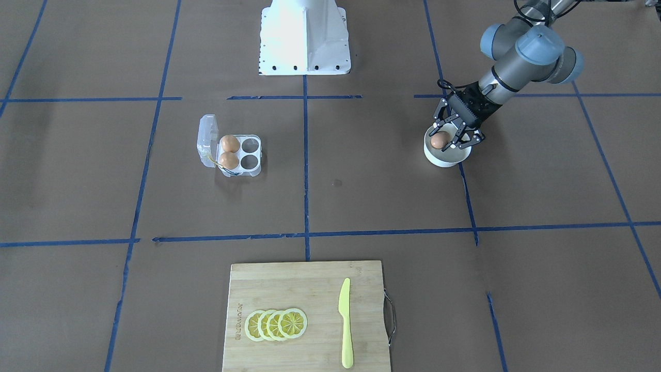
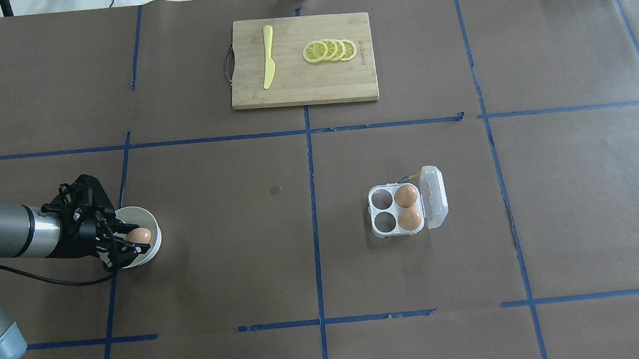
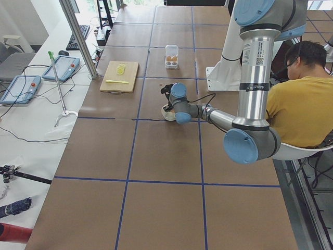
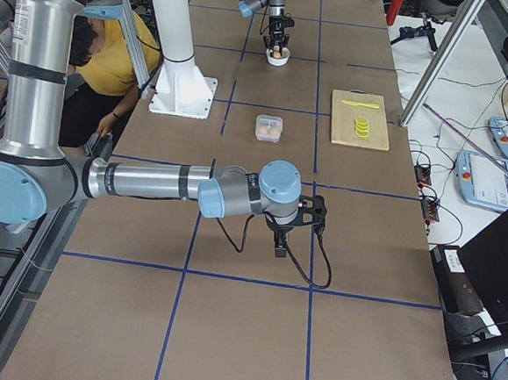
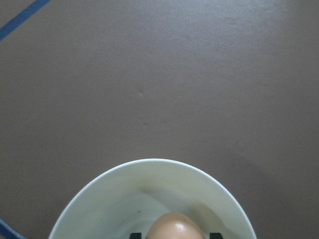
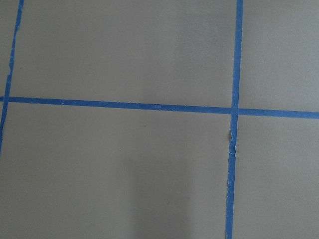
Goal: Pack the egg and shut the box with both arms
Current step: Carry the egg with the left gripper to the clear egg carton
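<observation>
The clear egg carton (image 1: pixel 256 156) lies open, its lid (image 1: pixel 206 138) folded back. Two orange-brown eggs (image 1: pixel 230 143) fill the two cells by the lid; the other two cells are empty. It also shows in the overhead view (image 2: pixel 384 227). A third egg (image 2: pixel 139 236) lies in a round white bowl (image 1: pixel 445 159). My left gripper (image 1: pixel 445 141) reaches into the bowl and grips this egg, with one finger on each side. The left wrist view shows the egg (image 5: pixel 172 226) and the bowl rim (image 5: pixel 154 161). My right gripper (image 4: pixel 280 243) hangs over bare table; I cannot tell its state.
A wooden cutting board (image 1: pixel 310 289) with a yellow knife (image 1: pixel 345 323) and lemon slices (image 1: pixel 276 324) lies on the operators' side. The white pedestal (image 1: pixel 304 36) stands at the robot's edge. A person in yellow (image 3: pixel 302 99) sits beside the table.
</observation>
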Motion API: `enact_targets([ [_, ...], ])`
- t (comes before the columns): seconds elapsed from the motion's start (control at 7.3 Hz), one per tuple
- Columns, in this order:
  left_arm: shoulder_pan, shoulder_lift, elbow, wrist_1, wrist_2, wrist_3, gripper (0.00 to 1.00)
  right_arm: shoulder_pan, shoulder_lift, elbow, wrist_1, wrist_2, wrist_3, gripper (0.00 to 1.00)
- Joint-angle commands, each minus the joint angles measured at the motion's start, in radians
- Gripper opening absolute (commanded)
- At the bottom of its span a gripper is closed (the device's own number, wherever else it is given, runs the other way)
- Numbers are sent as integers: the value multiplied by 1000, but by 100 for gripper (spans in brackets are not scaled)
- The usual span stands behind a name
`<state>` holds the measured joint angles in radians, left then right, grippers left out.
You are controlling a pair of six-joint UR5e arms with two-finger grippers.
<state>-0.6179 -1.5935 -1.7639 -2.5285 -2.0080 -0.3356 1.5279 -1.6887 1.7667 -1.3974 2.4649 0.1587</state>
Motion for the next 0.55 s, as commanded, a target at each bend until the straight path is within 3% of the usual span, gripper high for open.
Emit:
enact_targets([
  [0.0,-52,-32,-32,-50,0,3,0,0,3,-1,0,-1,1,100],
  [0.41,-77,-273,4,-92,0,3,0,0,6,-4,0,-1,1,100],
])
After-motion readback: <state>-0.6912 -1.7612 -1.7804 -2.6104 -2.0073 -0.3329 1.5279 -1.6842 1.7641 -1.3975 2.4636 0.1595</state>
